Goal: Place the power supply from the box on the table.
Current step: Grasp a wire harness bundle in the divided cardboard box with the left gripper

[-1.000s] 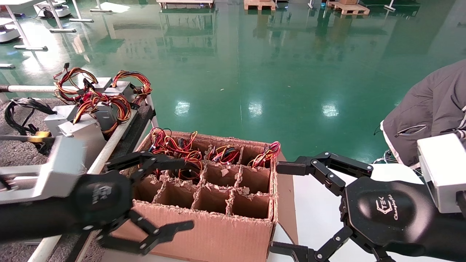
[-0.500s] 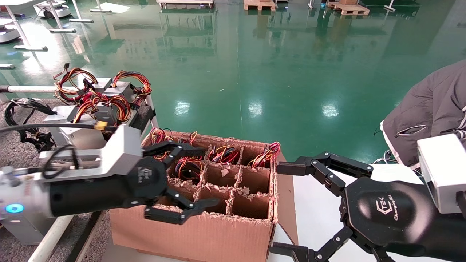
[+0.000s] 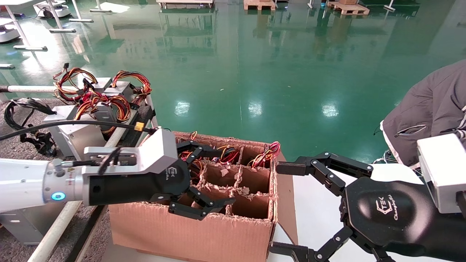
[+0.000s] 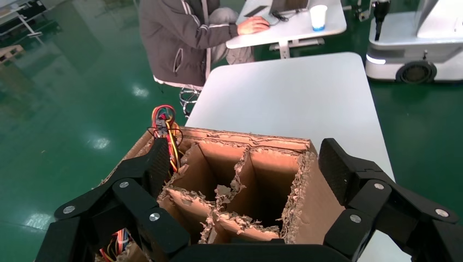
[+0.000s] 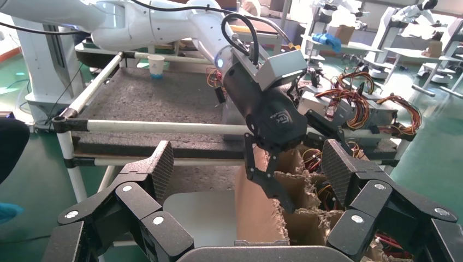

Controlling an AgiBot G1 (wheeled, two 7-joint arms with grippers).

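- Left gripper (image 3: 204, 178) over the box (image 3: 204, 233), fingers spread wide, nothing held; poised above the near-left and middle cells.
- Right gripper (image 3: 291, 211) parked over the white tabletop (image 3: 316, 218) beside the box's right wall, fingers spread, empty.
- Power supply in the box not directly visible; only coloured wires (image 3: 227, 154) showing in the far row of cells, so unit presumably seated there, beyond the left gripper's present position.
- Near cells (image 4: 229, 180) in the left wrist view open and apparently empty.
- Advised: carry on toward the far row, centre over one wired cell, descend straight between dividers, grip the metal casing and not the wire bundle.
- Risk judged: ragged dividers liable to snag fingers or wires on lift.
- Table (image 3: 16, 151) on the left already bearing several units (image 3: 78, 133).
- Cell floors in the far row hidden by wires and gripper; casing orientation impossible to make out.
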